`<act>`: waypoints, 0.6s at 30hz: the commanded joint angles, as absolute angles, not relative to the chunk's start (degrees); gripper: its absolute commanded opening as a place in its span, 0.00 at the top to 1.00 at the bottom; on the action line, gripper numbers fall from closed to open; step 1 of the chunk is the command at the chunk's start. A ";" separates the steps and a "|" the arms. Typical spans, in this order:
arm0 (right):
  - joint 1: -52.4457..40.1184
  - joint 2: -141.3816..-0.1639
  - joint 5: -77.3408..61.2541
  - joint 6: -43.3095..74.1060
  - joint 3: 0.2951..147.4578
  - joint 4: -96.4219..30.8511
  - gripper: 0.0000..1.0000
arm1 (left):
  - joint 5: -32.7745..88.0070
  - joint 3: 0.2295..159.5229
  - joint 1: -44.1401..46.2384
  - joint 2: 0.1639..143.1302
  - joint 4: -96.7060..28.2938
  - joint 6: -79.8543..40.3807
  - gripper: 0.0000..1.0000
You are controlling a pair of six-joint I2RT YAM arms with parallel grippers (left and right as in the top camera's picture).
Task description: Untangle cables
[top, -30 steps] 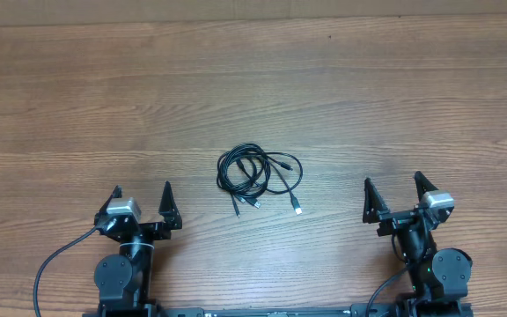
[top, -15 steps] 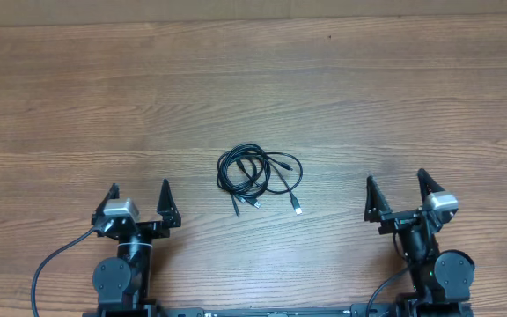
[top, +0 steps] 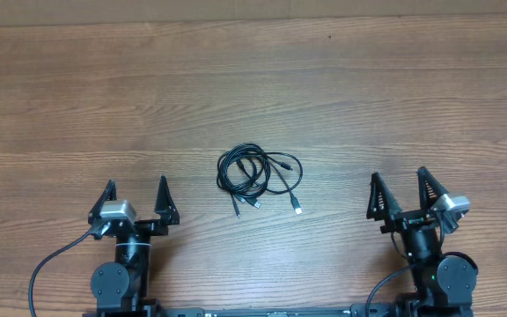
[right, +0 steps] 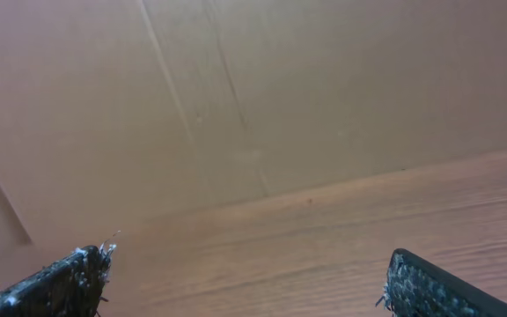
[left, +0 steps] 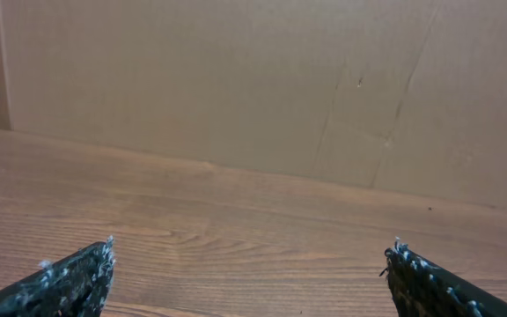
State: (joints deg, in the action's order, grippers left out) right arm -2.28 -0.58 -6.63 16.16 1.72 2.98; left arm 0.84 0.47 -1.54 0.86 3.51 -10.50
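Both arms sit at the near edge, left end effector (top: 135, 184) and right end effector (top: 399, 175) spread wide, holding nothing. The cables (top: 258, 180) lie coiled mid-worktop (top: 368, 88), between the two and well apart from both. The risk: pinching several strands together would likely drag or tighten the knot. Only a cardboard wall (left: 236, 79) stands beyond; nothing blocks the reach, though neither wrist camera sees the coil.

My left black two-finger gripper (top: 135, 187) hovers high ahead of its folded black arm (top: 120, 275), jaws spread wide and holding nothing. My right black two-finger gripper (top: 399, 183) mirrors it, jaws just as wide, wrist rolled slightly.
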 commanded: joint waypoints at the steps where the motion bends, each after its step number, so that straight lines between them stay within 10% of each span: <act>1: -2.17 -0.16 -6.33 20.93 4.99 3.38 0.00 | 2.63 0.30 -1.93 0.32 4.60 -10.70 0.00; 18: -2.17 -22.50 3.84 11.44 50.63 -18.35 0.00 | 2.20 37.19 -1.87 16.23 -5.39 -9.17 0.00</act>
